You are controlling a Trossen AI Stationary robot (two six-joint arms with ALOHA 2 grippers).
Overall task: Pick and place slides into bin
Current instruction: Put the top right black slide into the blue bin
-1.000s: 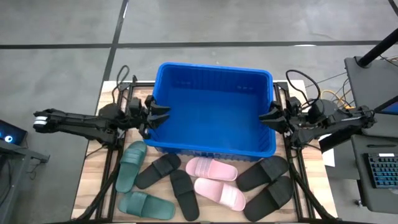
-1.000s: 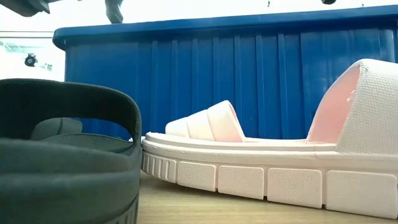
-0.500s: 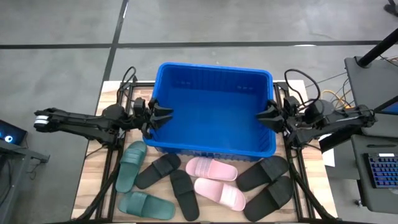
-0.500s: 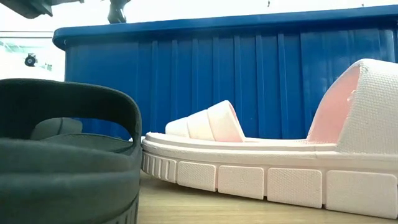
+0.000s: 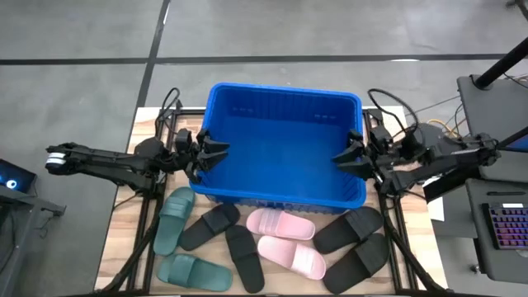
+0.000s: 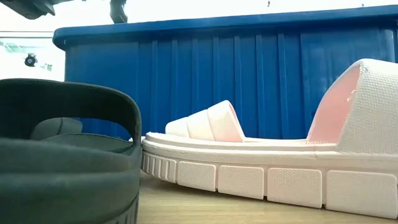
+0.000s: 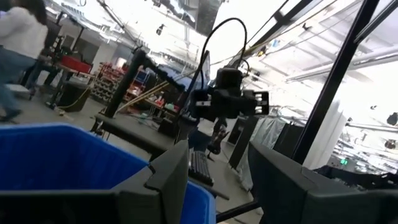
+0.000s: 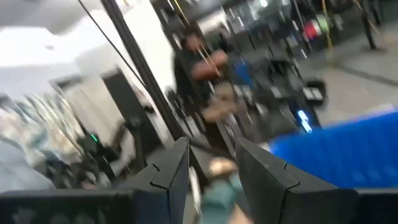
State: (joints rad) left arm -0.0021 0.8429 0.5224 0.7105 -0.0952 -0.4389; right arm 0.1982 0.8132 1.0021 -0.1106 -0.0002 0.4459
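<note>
Left gripper [image 5: 216, 152] at the blue bin's [image 5: 280, 92] 9 o'clock rim, right gripper [image 5: 342, 156] at 3 o'clock; both claws apart, empty; 8 slides [image 5: 285, 243] at 6 o'clock.

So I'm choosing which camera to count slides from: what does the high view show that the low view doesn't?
Only the high view shows all eight slides on the table: two dark green, four black, two pale pink. It also shows the empty inside of the bin, with the left gripper and right gripper over its side rims, both open.

Only the low view shows the bin's ribbed outer wall close up.

Both show the pink slides, a dark slide and the bin.
</note>
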